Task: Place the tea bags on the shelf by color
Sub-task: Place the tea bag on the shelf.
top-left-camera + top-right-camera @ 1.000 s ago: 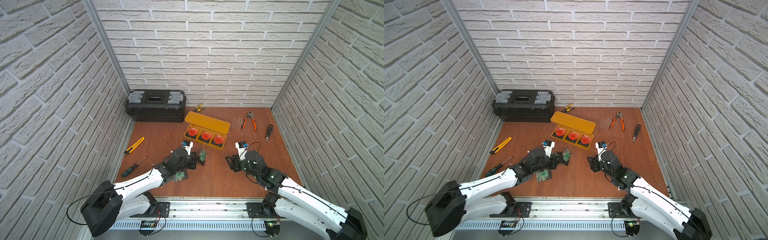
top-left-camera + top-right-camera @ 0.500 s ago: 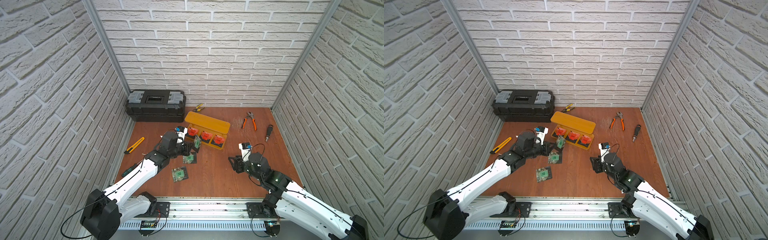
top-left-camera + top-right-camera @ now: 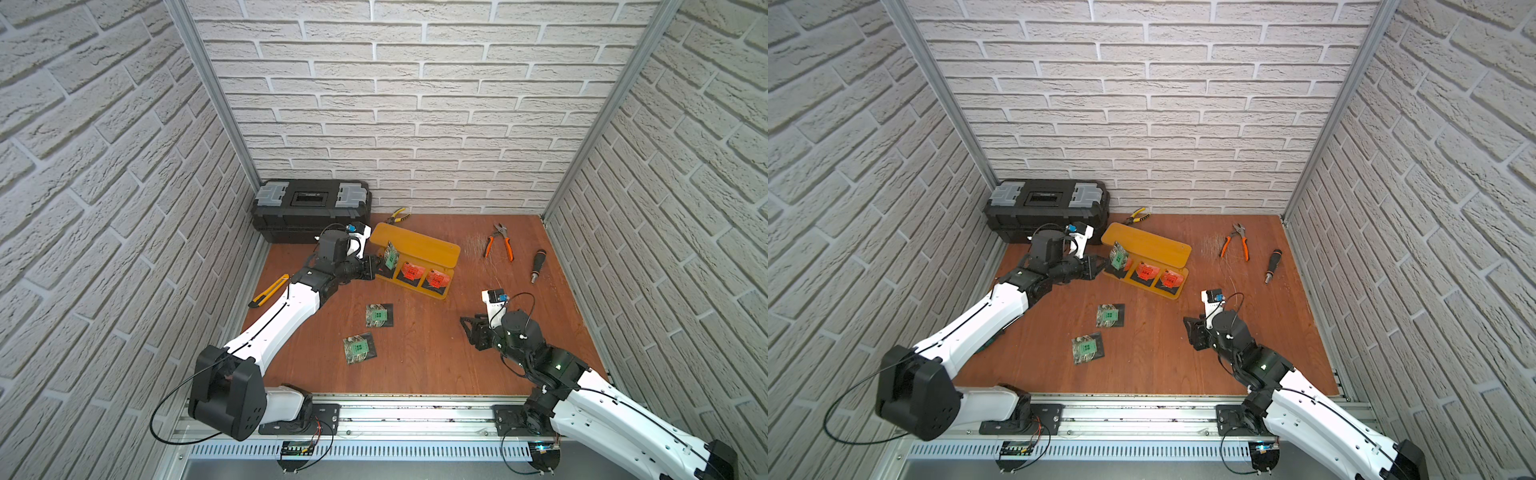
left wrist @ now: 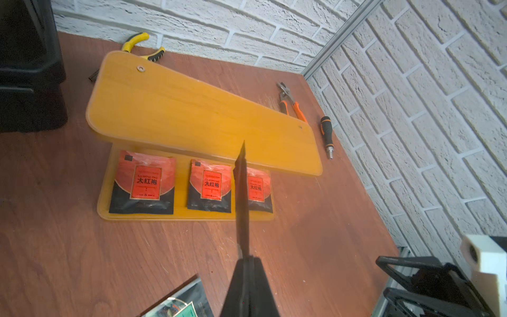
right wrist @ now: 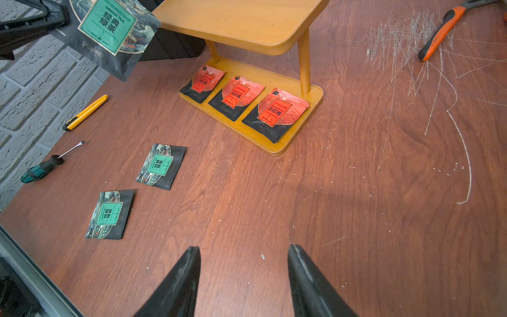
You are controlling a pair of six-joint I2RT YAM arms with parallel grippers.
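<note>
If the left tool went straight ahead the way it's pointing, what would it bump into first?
Most likely the shelf. The left tool, shut on a green tea bag, aims at its top board, so the bag would touch first. Whether it hits the edge or slides over is hard to tell.

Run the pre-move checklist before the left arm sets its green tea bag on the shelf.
1. left gripper shut on the held green tea bag: ok.
2. top board of the shelf bare, with room for green bags: ok.
3. Three red tea bags in a row on the lower board: ok.
4. Held bag fully over the top board rather than just at its end: cannot tell.
5. right gripper open, empty, away from the shelf: ok.
6. All green bags shelved: not ok; two loose green tea bags lie on the table.
</note>
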